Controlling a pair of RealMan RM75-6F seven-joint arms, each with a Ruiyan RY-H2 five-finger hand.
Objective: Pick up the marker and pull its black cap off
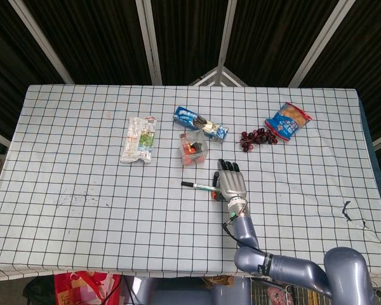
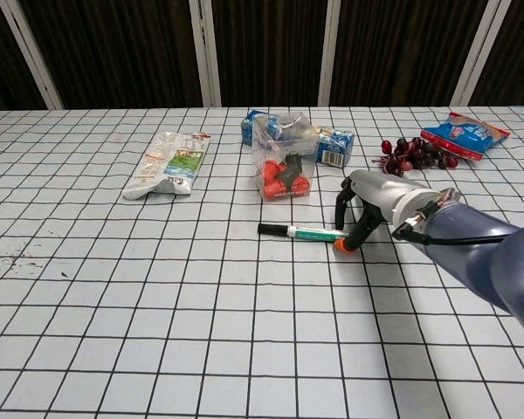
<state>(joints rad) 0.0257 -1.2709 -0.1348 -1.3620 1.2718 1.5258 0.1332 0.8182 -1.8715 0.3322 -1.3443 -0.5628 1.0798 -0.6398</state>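
Note:
The marker (image 1: 200, 186) (image 2: 301, 232) lies flat on the checked tablecloth near the table's middle. It has a white and green barrel, and its black cap (image 2: 271, 230) points left. My right hand (image 1: 232, 184) (image 2: 375, 196) arches over the barrel's right end and pinches it between the orange-tipped thumb (image 2: 341, 247) in front and the fingers behind. The marker still rests on the cloth. My left hand is in neither view.
Just behind the marker stands a clear plastic box (image 2: 284, 166) holding red pieces, with a blue packet (image 2: 332, 144) beyond it. A snack bag (image 2: 168, 166) lies at the left. Dark grapes (image 2: 415, 153) and a chips bag (image 2: 463, 133) lie at the right.

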